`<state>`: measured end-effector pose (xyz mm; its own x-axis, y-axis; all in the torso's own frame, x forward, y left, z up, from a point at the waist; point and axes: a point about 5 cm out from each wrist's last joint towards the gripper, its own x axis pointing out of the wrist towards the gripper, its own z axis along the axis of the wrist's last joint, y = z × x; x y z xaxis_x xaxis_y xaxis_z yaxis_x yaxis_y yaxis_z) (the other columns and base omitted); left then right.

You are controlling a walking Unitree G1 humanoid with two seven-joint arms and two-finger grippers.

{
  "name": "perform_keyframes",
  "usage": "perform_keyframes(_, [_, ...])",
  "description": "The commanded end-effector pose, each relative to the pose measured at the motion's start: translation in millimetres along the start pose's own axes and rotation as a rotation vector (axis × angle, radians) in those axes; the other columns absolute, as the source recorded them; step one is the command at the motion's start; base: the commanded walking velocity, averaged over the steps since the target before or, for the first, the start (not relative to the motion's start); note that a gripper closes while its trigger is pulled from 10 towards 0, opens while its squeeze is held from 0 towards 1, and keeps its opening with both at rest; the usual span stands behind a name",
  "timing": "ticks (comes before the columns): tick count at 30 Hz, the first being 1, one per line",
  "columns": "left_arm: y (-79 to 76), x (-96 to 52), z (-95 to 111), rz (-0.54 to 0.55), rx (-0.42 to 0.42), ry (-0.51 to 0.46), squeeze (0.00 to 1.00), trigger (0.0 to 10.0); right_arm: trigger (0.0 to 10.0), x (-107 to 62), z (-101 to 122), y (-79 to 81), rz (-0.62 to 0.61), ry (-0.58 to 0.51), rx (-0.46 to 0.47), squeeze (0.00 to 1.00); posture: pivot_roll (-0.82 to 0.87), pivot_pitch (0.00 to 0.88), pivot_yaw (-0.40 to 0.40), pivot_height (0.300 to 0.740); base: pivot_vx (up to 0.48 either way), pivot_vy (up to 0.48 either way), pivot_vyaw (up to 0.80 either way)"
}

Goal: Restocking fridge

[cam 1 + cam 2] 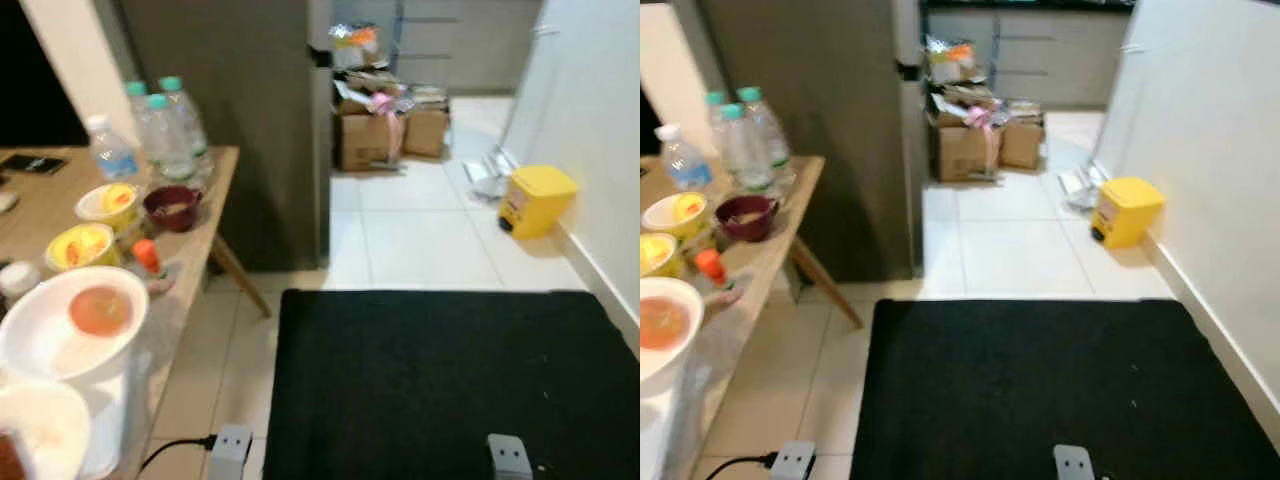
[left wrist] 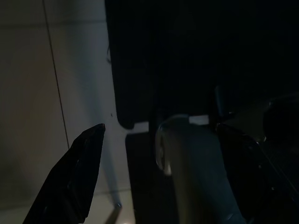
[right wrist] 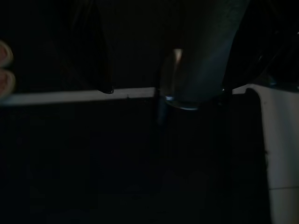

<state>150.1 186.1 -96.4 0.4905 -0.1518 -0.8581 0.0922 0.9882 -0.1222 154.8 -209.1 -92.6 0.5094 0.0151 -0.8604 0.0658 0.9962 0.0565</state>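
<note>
Ahead, a tall grey fridge [image 1: 240,120] stands shut beyond a wooden table [image 1: 215,215] on the robot's left; its top is cut off by the frame. On the table, three clear bottles [image 1: 165,125] with teal caps cluster at the far corner, a white-capped bottle [image 1: 108,150] beside them; their labels are too blurred to read. Nearer sit a dark red bowl [image 1: 173,207], two yellow-lidded cups [image 1: 95,225], a small orange-capped item [image 1: 147,256] and a white bowl [image 1: 70,325] holding something orange. Print on the cups cannot be made out. A black mat [image 1: 440,380] covers the floor below the camera, its near edge cut off. Cardboard boxes [image 1: 385,130] heaped with clutter stand past the fridge, and a yellow bin [image 1: 535,200] sits by the right wall; a dark mark on its side is unreadable. Both wrist views are very dark. The left gripper [image 2: 154,154] hangs over tile and mat with fingers spread. The right gripper [image 3: 163,88] hangs over the mat, fingers apart too.
</note>
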Motion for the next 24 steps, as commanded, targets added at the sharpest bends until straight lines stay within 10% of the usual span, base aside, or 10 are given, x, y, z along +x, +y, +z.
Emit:
perform_keyframes(1, [-0.1, -1.1, -7.8, 0.000, 0.001, 0.029, 0.00, 10.0, 10.0, -0.5, -2.7, -0.1, 0.004, 0.007, -0.001, 0.00, -0.01, 0.000, -0.014, 0.740, 0.000, 0.000, 0.76])
perform_keyframes(10, [-2.8, -1.1, -10.9, -0.024, 0.019, 0.046, 0.00, 10.0, 10.0, -0.7, -3.6, -0.3, 0.007, 0.009, 0.012, 0.00, -0.01, 0.000, -0.014, 0.740, 0.000, 0.000, 0.77])
perform_keyframes(24, [-2.5, -1.8, -14.1, -0.031, 0.037, 0.063, 0.00, 10.0, 10.0, -0.7, -5.0, -0.5, 0.000, 0.021, 0.021, 0.00, -0.01, 0.000, -0.013, 0.740, 0.000, -0.336, 0.00])
